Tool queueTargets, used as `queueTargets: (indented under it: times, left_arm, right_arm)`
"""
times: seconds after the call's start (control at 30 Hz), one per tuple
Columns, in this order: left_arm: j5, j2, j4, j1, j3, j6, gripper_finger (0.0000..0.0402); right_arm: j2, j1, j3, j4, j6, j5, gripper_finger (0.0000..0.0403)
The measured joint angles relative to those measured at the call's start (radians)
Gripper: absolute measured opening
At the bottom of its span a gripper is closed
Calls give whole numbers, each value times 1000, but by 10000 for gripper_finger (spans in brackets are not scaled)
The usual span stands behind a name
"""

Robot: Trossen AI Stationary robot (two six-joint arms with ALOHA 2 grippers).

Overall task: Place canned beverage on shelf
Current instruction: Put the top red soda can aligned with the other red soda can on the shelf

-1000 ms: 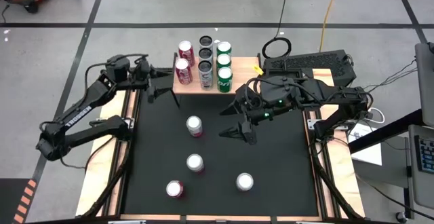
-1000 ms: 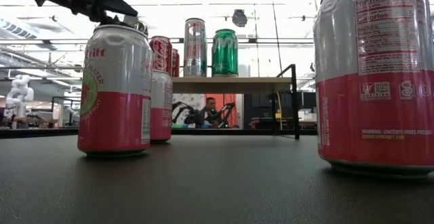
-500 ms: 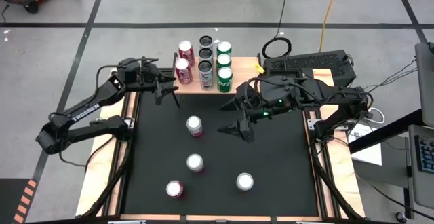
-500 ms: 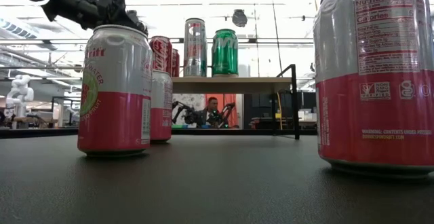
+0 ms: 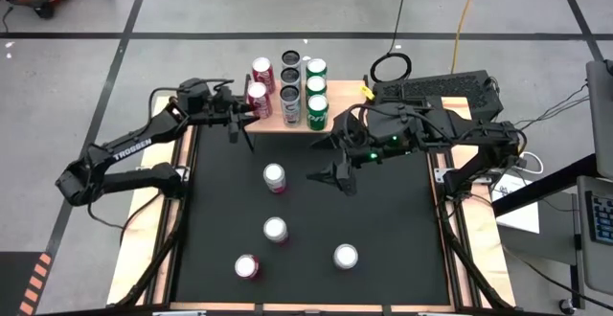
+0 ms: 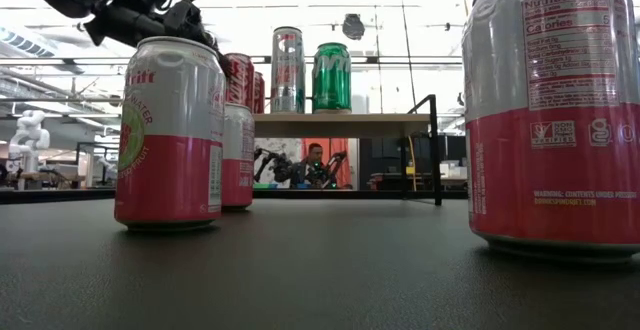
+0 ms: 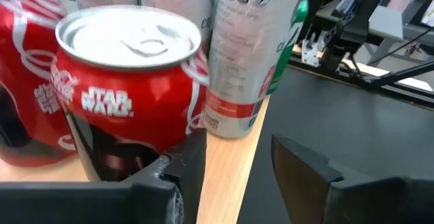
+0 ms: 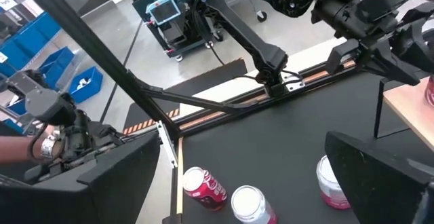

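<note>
The shelf (image 5: 273,121) is a light-wood board on black legs at the table's far side; it carries two red cans, three grey cans and three green cans standing upright. My left gripper (image 5: 238,121) is open and empty at the shelf's left near corner. In the left wrist view its fingers (image 7: 234,146) stand just in front of a red can (image 7: 129,88) that stands on the board (image 7: 227,183). My right gripper (image 5: 324,161) is open and empty above the black mat, near a loose pink-and-white can (image 5: 275,177).
Two more pink-and-white cans (image 5: 276,230) (image 5: 247,266) (image 5: 346,257) and a red can stand upright on the black mat toward the near edge. In the low view two of them (image 6: 170,130) (image 6: 555,110) stand well in front of the shelf (image 6: 340,124). Wooden strips line the table's sides.
My left gripper has gone toward the table's right edge, up to the shelf's left near corner and the red can there. The cans have not moved.
</note>
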Motion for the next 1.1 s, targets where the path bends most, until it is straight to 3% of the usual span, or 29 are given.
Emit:
queueTargets:
  times: [0.37,1.1]
  left_arm:
    - [-15,57,49,0,0,9,166]
    - [-87,58,27,1,0,9,166]
  right_arm:
    - [0,-10,0,0,-2,0,400]
    - [0,-20,0,0,-4,0,400]
